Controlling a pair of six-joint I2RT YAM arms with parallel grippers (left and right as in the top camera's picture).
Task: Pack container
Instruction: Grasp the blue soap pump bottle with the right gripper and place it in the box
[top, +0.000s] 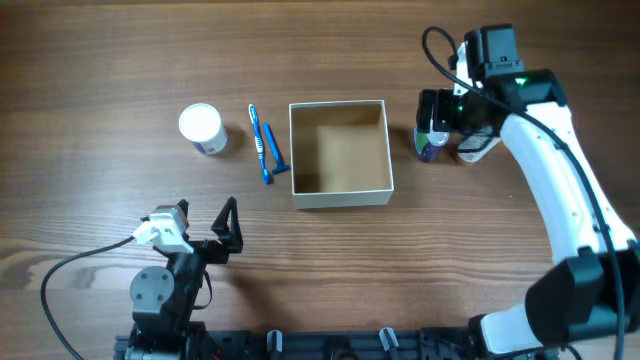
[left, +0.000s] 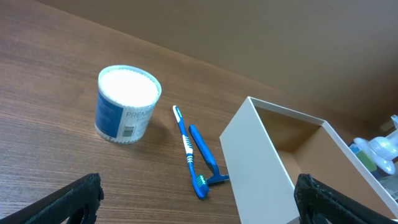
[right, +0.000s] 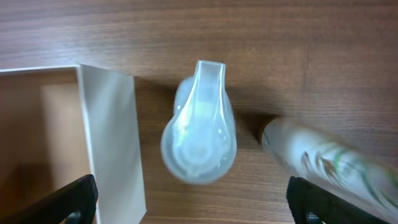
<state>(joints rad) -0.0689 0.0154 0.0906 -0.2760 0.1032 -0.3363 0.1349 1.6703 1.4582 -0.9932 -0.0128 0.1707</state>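
The container (top: 340, 190) is a square white-walled box with a tan inside, empty, at the table's middle. It also shows in the left wrist view (left: 267, 162) and the right wrist view (right: 112, 137). My right gripper (top: 452, 128) (right: 199, 208) is open, hovering over a clear-capped bottle (right: 199, 130) (top: 431, 146) standing just right of the container. A white bottle with green print (right: 329, 165) (top: 474, 150) is beside it. My left gripper (top: 208, 228) (left: 199, 208) is open and empty near the front left.
A round white-lidded jar (top: 202, 128) (left: 127, 102) stands left of the container. A blue toothbrush (top: 257, 140) (left: 186, 149) and a blue razor (top: 273, 155) (left: 205, 155) lie between the jar and the container.
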